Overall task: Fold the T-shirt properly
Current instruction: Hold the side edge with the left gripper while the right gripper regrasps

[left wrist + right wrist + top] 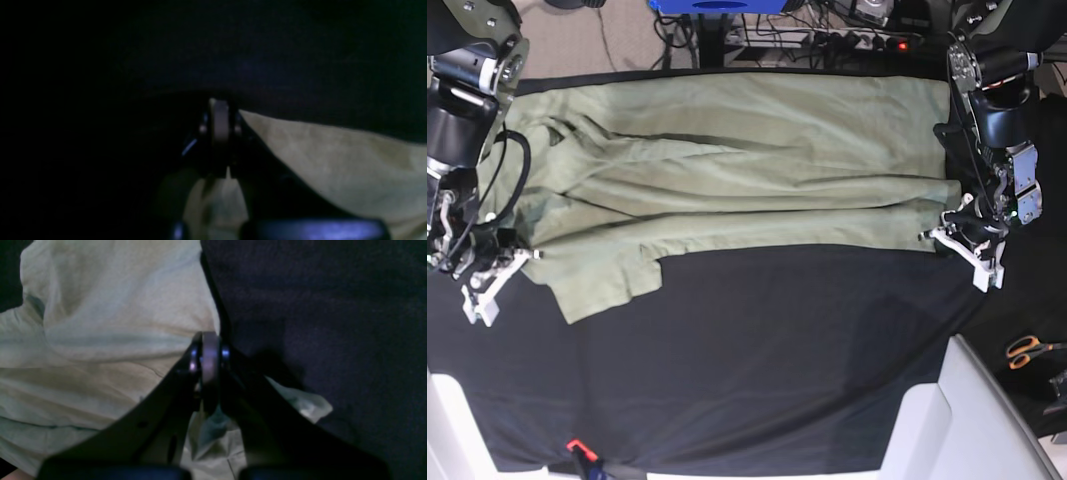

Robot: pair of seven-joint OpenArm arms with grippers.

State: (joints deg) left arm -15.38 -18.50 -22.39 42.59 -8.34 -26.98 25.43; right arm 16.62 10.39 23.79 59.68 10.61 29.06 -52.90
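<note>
Gripping the pale sage-green T-shirt point(757, 125), two robot pincers stand at opposite sides of a black cloth point(757, 350). The left pincer point(219, 133) is closed on an edge of the shirt; from it, one border of the fabric slants away in the left wrist view, with black cloth beyond. The right pincer point(210, 373) is also closed, pinching another edge, with wrinkled layers bunched beneath and beside its tips. Between the pincers, a narrow band of shirt stretches across, and the broad, loosely creased remainder lies behind it. Close to the right pincer, a crumpled flap spreads onto the cloth. Orange-handled scissors point(1030, 352) rest near the left pincer.
</note>
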